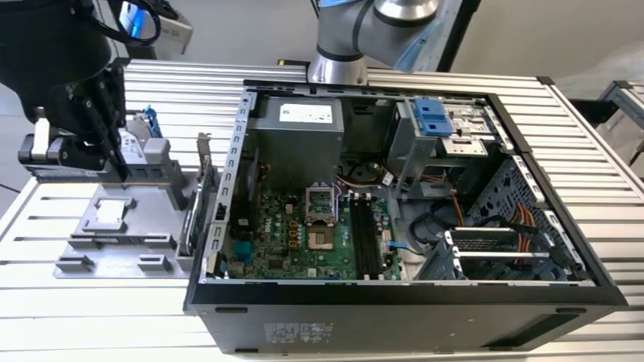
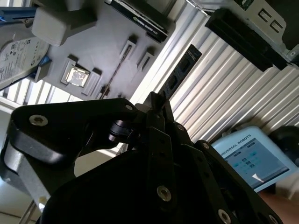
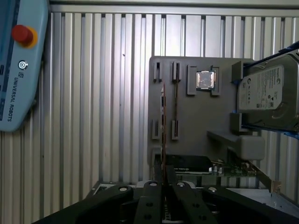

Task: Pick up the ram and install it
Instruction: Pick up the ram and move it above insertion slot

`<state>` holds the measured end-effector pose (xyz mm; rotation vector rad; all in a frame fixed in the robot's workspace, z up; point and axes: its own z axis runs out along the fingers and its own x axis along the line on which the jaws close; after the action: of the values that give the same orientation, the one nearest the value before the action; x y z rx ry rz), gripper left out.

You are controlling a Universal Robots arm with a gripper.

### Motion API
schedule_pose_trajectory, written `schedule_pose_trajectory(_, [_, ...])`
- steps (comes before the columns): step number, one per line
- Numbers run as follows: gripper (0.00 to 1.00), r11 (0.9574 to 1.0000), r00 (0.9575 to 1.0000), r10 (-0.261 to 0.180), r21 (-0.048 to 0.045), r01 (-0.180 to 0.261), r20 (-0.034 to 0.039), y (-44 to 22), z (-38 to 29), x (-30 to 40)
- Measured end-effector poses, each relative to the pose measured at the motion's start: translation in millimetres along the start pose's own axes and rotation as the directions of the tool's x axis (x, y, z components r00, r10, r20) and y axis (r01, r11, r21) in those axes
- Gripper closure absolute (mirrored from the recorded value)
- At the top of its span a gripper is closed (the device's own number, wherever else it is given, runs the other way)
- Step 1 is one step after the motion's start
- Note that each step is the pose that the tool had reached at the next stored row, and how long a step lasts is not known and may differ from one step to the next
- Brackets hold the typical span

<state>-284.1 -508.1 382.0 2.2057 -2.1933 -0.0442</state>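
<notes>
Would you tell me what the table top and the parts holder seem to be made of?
The table top looks like bare aluminium: silvery, ribbed, with a sheen. The parts holder looks like matte grey plastic: dull, uniform, no glint.

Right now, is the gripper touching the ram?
Touching. In the first wrist view the ram, seen edge-on, runs in between the two fingers of the gripper, which press on both its faces with no gap.
</notes>
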Motion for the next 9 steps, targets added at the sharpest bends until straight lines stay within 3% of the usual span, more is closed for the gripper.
schedule_pose_trajectory(9, [1.00,1.0000,1.0000,0.000,-0.0007,0.000,-0.0013,-8.2,-0.3,0.0])
